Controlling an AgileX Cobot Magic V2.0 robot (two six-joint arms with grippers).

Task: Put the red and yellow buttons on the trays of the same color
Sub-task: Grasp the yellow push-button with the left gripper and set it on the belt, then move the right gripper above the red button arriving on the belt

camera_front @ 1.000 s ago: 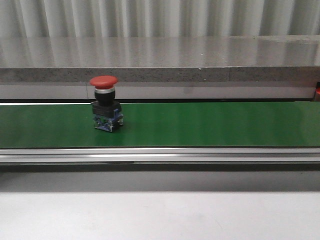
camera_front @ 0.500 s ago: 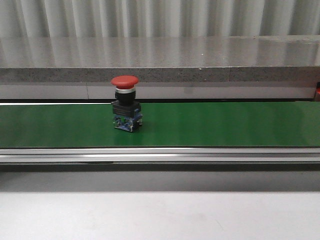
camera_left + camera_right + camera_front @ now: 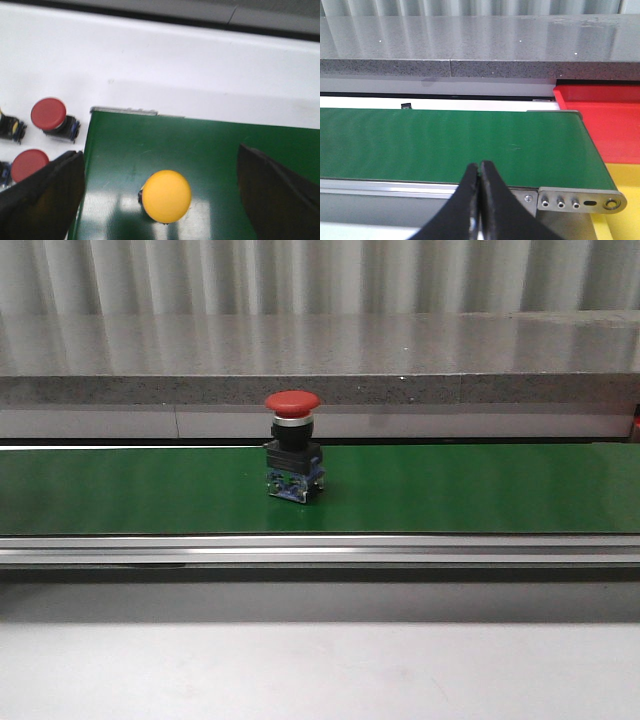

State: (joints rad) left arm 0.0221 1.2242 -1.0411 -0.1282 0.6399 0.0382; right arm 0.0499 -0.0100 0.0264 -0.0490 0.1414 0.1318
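Green conveyor belt (image 3: 450, 490) carries 1 red button (image 3: 292, 445) near its middle; the left tool (image 3: 160, 200) is spread wide above 1 yellow button (image 3: 166, 195), the right tool (image 3: 479, 200) is closed, empty. Both trays (image 3: 615, 125) are seen bare; nothing is placed yet.

A smooth plastic red button (image 3: 292, 402) sat on the matt green belt (image 3: 450, 488), edged by a brushed metal rail (image 3: 400, 550).

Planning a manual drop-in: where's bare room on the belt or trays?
Front view: green belt is bare on both sides of the red button. Red tray and yellow tray past the belt end look bare. Crowded: the left gripper straddles the yellow button, spare buttons alongside.
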